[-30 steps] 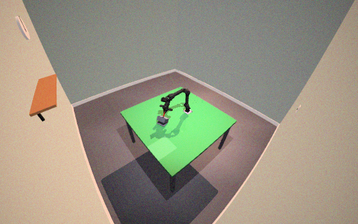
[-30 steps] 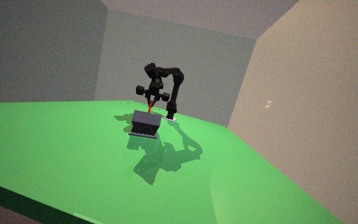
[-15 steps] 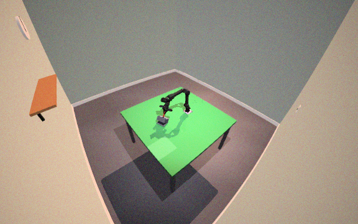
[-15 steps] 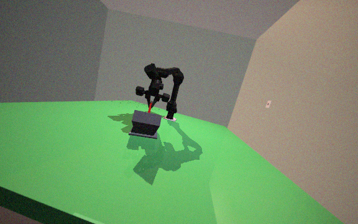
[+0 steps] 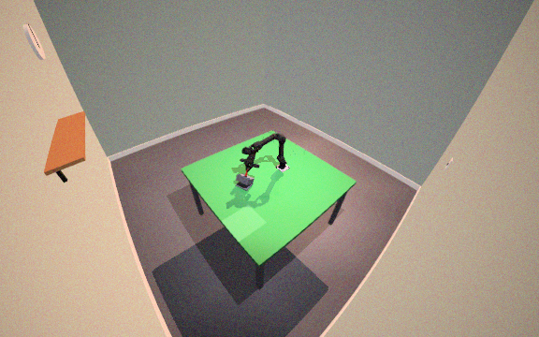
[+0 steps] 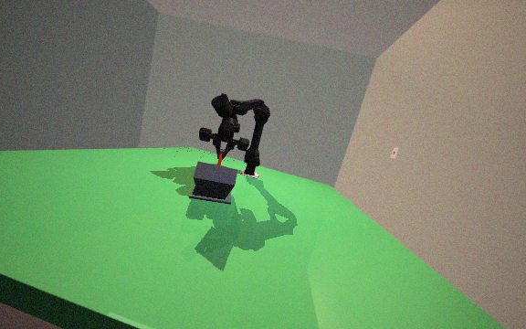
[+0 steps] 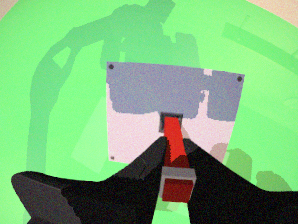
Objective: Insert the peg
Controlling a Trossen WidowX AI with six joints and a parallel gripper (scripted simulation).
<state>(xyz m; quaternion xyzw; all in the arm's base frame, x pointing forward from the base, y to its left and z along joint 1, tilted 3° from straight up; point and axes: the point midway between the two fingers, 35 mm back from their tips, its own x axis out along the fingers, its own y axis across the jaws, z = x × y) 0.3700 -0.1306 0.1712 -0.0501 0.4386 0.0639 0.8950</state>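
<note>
The red peg [image 7: 176, 156] sits between my jaws, which are clamped on its upper part; its square top end shows closest to my wrist camera, and the shaft runs away from me toward the panel [image 7: 172, 111]. The far, bottom end of the peg meets the dark square hole [image 7: 169, 121] in the panel's pale face, right at the mouth; I cannot tell how deep it reaches inside. My two dark fingers flank the peg on either side, pressed against its flat sides, with the peg's tip pointing forward beyond them.

From the outside view, the peg [image 6: 219, 159] slants down from my jaws [image 6: 221, 154] onto the top of the grey sloped panel [image 6: 214, 181], which stands on its flat base on the green desk [image 6: 108, 238]. My arm arches over from its mount behind the panel. From high above, the panel [image 5: 244, 181] is near the desk's middle, and my shadow falls across the desk [image 5: 298, 201] beside it.
</note>
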